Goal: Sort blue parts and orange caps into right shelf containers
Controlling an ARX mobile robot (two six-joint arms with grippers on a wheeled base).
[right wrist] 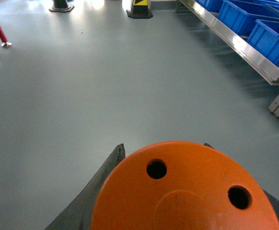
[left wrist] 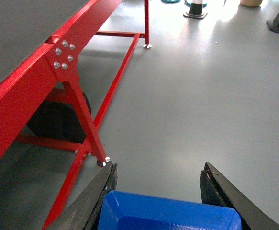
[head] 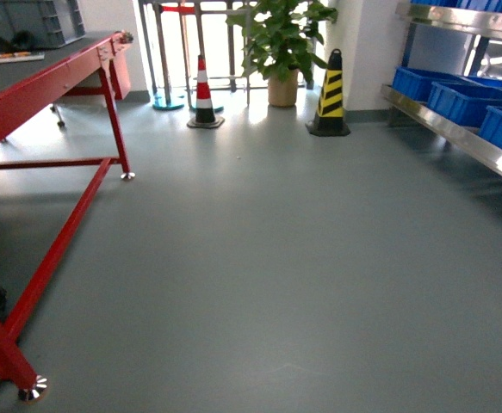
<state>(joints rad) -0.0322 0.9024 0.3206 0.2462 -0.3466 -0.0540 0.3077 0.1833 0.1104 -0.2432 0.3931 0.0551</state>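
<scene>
While neither arm shows in the head view, each wrist camera shows a load clamped.
Left gripper (left wrist: pixel 156 191) jaws grip a bright-blue plastic block (left wrist: pixel 170 213); right gripper (right wrist: pixel 170 158) jaws flank an orange holed cap (right wrist: pixel 184 189) (its numerals hidden). Blue ribbed crates (head: pixel 466 99) sit along the steel shelf's front rail (head: pixel 457 136).

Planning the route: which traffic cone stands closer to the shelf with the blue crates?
The yellow-and-black striped cone; it stands right of the potted plant, toward the shelf. The red-and-white cone is left.

One blue part (left wrist: pixel 170 213), one orange cap (right wrist: pixel 184 191)
</scene>
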